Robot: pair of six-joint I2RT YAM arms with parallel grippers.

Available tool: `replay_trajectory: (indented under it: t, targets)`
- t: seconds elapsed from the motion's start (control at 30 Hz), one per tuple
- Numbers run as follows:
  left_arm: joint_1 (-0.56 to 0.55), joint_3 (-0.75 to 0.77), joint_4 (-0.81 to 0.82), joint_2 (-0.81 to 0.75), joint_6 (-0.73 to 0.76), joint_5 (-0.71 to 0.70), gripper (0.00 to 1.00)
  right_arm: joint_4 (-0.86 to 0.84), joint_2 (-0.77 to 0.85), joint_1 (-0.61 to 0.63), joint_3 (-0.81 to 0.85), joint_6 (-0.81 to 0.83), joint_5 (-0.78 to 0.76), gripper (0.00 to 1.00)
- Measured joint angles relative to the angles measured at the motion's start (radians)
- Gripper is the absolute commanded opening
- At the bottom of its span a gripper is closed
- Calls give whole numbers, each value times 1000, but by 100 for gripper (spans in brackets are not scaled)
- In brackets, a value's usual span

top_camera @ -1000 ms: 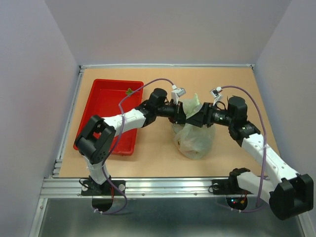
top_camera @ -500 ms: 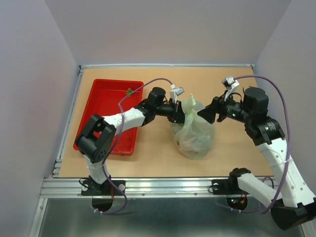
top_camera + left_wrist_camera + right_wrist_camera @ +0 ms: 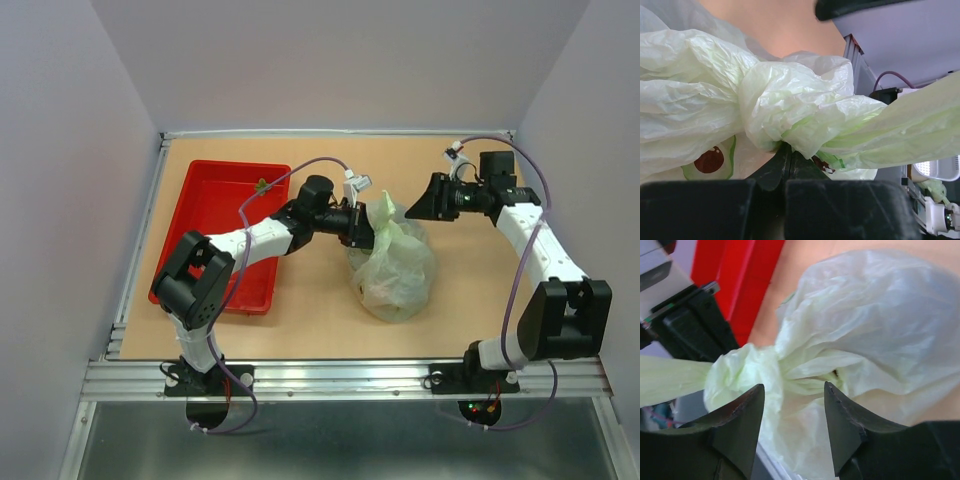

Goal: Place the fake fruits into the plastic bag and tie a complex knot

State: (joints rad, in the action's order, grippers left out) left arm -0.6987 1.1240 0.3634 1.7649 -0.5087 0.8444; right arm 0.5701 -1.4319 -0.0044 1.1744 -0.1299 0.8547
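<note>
The thin, crinkly, translucent pale-green plastic bag [image 3: 395,268] sits bulging on the tan tabletop [image 3: 480,310], just right of the red rectangular plastic tray [image 3: 192,205]; darker shapes show through its lower side, so the fake fruits are most likely inside. A small green speck [image 3: 261,185] lies at the tray's far edge, too small to tell whether it is a leftover fruit. The bag's handle strips are drawn into a tight bunched knot [image 3: 782,107] with loose ends sticking out sideways. The left gripper [image 3: 785,162] has its fingers pressed together, pinching the plastic at the knot's underside; the right gripper [image 3: 792,427] hangs near the bag with its fingers apart, holding nothing. The filling looks done and one tie is in; a further wrap may be needed for a complex knot.
</note>
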Motion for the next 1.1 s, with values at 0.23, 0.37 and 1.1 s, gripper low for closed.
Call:
replay_trajectory:
  t: [0.23, 0.37, 1.1]
  targets:
    - [0, -14, 94, 0, -86, 20, 0, 5, 27, 13, -117, 19, 130, 78]
    - [0, -43, 188, 0, -173, 33, 0, 15, 27, 20, -199, 27, 148, 79]
    - [20, -45, 502, 117, -420, 92, 0, -523, 90, 221, -372, -396, 180, 81]
